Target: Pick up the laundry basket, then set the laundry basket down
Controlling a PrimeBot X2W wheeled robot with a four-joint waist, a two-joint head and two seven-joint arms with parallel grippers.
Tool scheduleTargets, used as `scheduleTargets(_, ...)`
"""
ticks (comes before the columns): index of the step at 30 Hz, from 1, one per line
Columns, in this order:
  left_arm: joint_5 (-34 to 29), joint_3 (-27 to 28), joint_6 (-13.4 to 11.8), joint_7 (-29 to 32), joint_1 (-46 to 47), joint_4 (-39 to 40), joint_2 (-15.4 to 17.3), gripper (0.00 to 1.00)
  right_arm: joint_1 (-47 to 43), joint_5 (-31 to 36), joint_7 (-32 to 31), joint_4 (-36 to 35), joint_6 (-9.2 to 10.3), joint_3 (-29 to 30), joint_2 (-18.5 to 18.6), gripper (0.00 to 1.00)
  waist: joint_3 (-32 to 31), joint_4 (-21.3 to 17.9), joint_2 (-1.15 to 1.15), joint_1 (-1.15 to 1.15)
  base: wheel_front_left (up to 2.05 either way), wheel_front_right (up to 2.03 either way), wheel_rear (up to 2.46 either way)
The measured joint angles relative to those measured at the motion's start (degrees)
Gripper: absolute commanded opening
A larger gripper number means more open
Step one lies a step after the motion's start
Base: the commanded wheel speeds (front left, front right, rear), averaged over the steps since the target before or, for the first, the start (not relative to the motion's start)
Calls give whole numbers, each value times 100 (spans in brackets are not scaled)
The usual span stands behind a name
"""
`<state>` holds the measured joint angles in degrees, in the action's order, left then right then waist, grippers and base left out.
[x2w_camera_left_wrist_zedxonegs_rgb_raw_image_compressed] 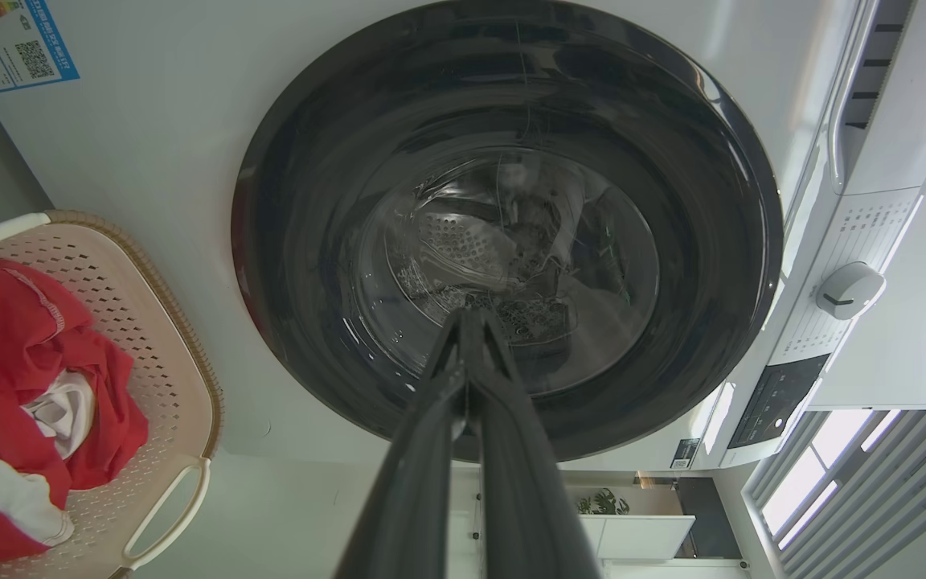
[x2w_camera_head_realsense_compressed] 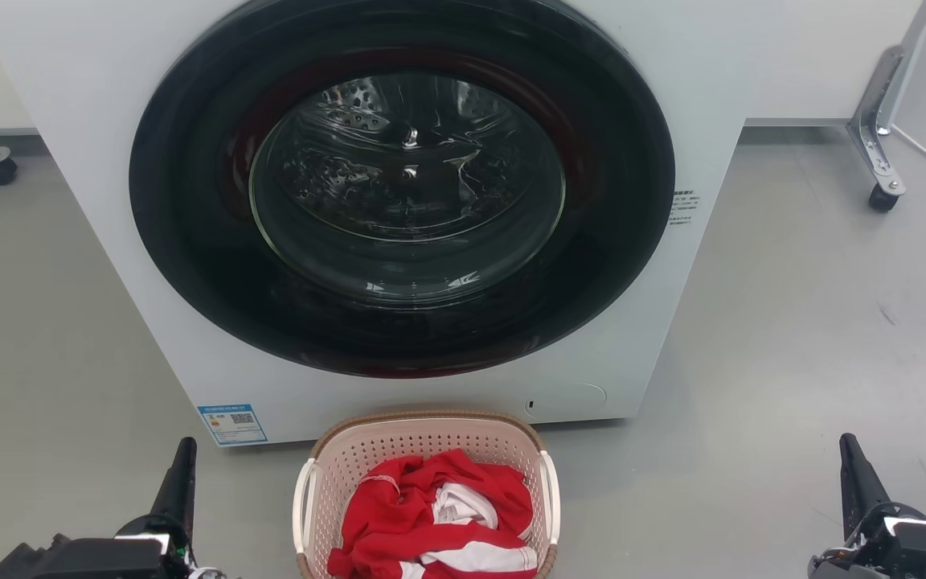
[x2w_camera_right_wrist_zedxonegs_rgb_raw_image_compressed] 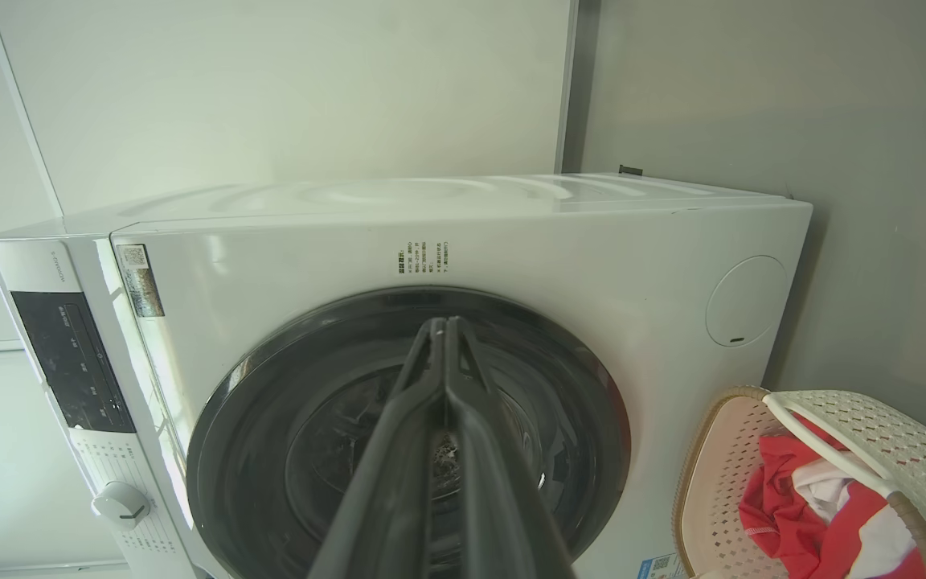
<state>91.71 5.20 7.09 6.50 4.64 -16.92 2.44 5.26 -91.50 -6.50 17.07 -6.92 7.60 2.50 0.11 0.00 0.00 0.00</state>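
Pink basket [x2w_camera_head_realsense_compressed: 431, 441] of red laundry [x2w_camera_head_realsense_compressed: 399, 515] before a washer [x2w_camera_head_realsense_compressed: 712, 96]; left end effector [x2w_camera_head_realsense_compressed: 184, 462] and right end effector [x2w_camera_head_realsense_compressed: 850, 458] flank it, both closed, empty, touching nothing

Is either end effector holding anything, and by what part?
Nothing is held. The left end effector and the right end effector are both shut and empty, one on each side of the basket, not touching it.

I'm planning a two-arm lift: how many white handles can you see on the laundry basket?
2: the left handle on the laundry basket's left side, the right handle on its right side. Neither is hidden.
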Motion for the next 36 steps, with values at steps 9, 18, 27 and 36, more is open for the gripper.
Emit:
scheduleTargets(9, 0, 0, 0, 0, 0, 0, 0, 0, 0, 0, 0, 0, 0, 0, 0, 0, 0, 0, 0, 0, 0, 0, 0)
scheduleTargets(18, 0, 0, 0, 0, 0, 1, 0, 0, 0, 0, 0, -1, 0, 0, 0, 0, 0, 0, 0, 0, 0, 0, 0)
scheduleTargets(27, 0, 0, 0, 0, 0, 1, 0, 0, 0, 0, 0, -1, 0, 0, 0, 0, 0, 0, 0, 0, 0, 0, 0)
scheduleTargets(36, 0, 0, 0, 0, 0, 1, 0, 0, 0, 0, 0, -1, 0, 0, 0, 0, 0, 0, 0, 0, 0, 0, 0)
